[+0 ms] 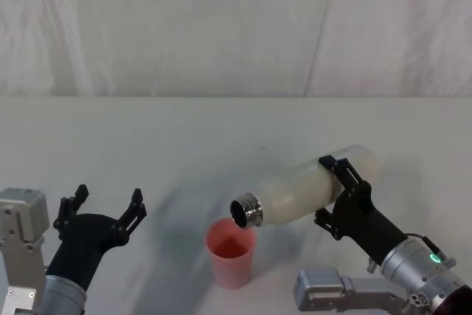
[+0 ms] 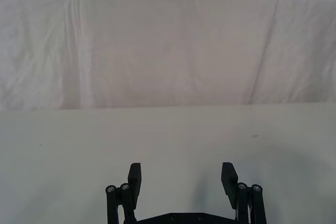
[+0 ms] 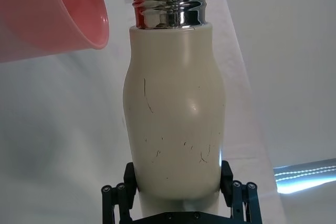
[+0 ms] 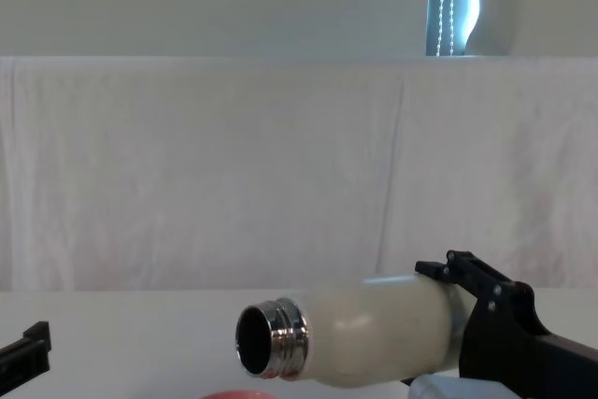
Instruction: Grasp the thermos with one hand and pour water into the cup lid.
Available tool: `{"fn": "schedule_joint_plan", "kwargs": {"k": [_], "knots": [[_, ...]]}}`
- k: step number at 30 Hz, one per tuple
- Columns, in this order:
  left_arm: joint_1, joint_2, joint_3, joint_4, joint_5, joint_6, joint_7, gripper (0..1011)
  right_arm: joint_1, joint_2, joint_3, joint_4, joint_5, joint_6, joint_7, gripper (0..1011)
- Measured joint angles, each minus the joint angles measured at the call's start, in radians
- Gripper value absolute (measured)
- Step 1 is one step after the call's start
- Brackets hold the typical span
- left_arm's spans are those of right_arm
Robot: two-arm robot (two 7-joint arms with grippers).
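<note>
Both of my right gripper (image 1: 341,191) fingers pinch the thermos (image 1: 310,191), tipped over the cup lid (image 1: 231,254) to pour; left gripper (image 1: 105,206) idles spread.

soft, even light with faint shadows, glare on the thermos (image 3: 173,108) neck, sharp focus.

Black end effector (image 1: 346,189), silver wrist, green light.
</note>
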Motion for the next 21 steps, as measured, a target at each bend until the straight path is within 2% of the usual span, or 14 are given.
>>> {"fn": "schedule_joint_plan", "kwargs": {"k": [21], "knots": [[0.0,0.0,0.0,0.0,0.0,0.0,0.0,1001,0.003,0.006,-0.006,-0.004,-0.012,0.003,-0.003,960]]}}
